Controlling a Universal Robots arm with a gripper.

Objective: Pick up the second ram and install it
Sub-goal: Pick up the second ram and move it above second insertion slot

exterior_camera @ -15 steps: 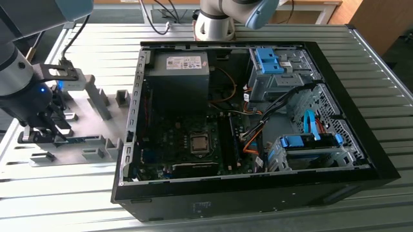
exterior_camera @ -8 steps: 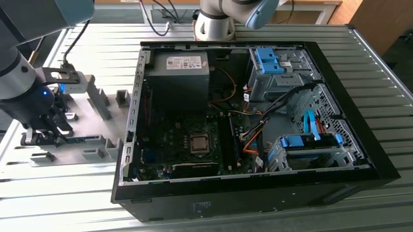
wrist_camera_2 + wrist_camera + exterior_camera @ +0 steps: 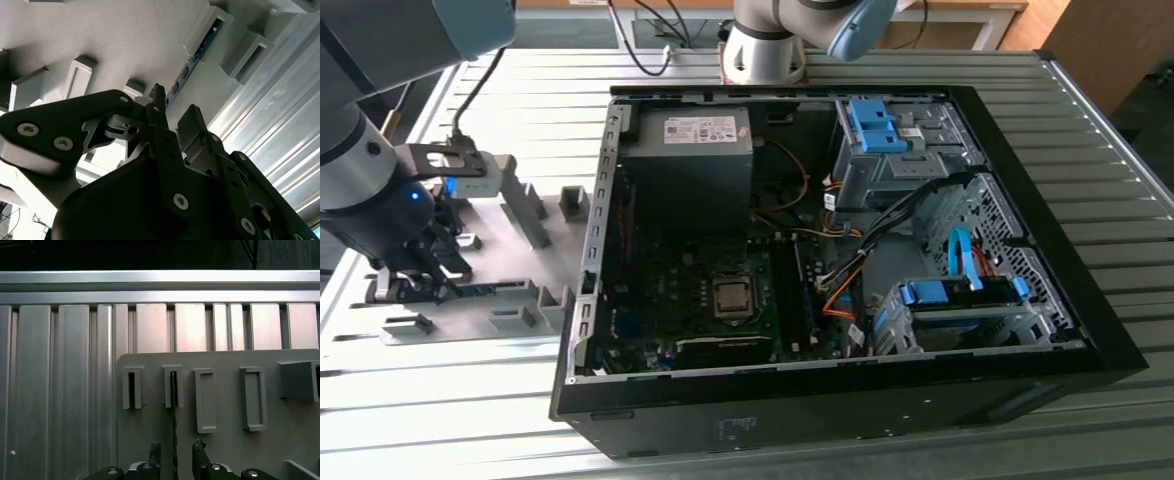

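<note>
Tool [image 3: 176, 454] low over grey fixture plate [image 3: 225, 450] on ribbed surface [image 3: 60, 390], jaws released, one finger either side of second ram [image 3: 174, 415]. Ram stands on edge, far end in slotted fixture block [image 3: 173, 386]; gap each side, no contact. Open computer case [image 3: 854, 250] well apart.

The second ram [image 3: 187, 67]
Thin blue-green stick standing on its long edge, one end seated in a slotted grey fixture block [image 3: 199, 29].
</note>
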